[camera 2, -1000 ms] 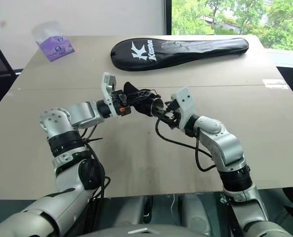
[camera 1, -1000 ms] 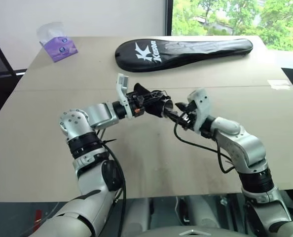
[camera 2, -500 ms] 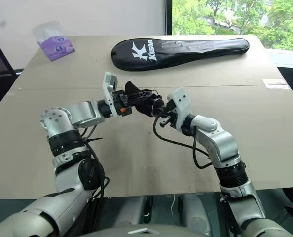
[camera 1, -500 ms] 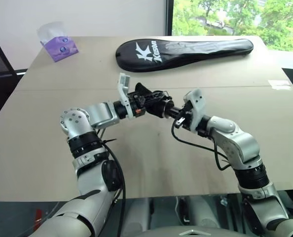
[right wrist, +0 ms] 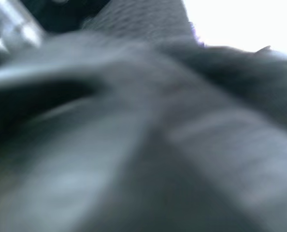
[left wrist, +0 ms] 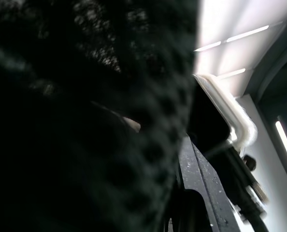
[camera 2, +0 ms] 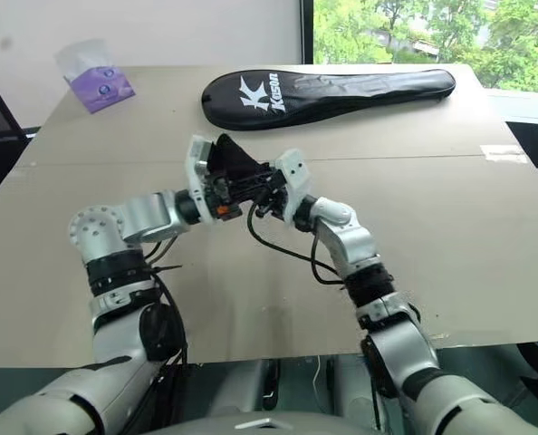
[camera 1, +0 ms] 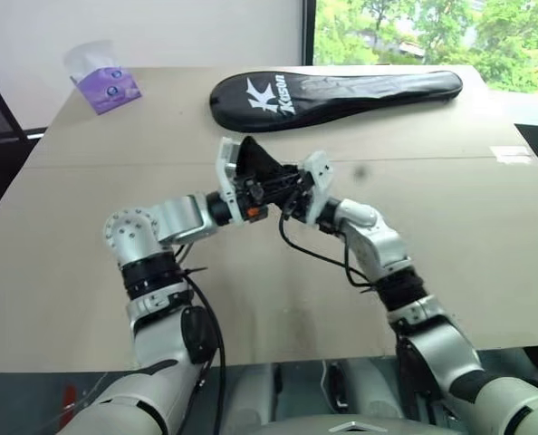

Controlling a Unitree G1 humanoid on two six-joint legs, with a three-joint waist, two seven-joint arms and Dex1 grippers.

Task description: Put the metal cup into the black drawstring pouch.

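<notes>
My left gripper [camera 1: 262,188] is shut on the black drawstring pouch [camera 1: 254,163] and holds it above the middle of the table, its pointed end sticking up. My right gripper [camera 1: 292,193] is pressed against the pouch's mouth from the right, its fingertips buried in the cloth. The metal cup is hidden. In the left wrist view the pouch's black cloth [left wrist: 85,121] sits close to the lens, with the right gripper's white housing [left wrist: 230,121] beside it. Dark cloth [right wrist: 134,121] also covers the right wrist view.
A long black racket cover [camera 1: 332,91] with white lettering lies at the table's far side. A purple tissue pack [camera 1: 106,86] stands at the far left corner. A seam [camera 1: 450,159] runs across the tan table, and the near edge [camera 1: 296,353] is below the arms.
My right gripper has swung left into the pouch's mouth and shut. The cup, seen at the mouth earlier, is out of sight. The left gripper drew back slightly, and the pouch's tip now stands higher.
</notes>
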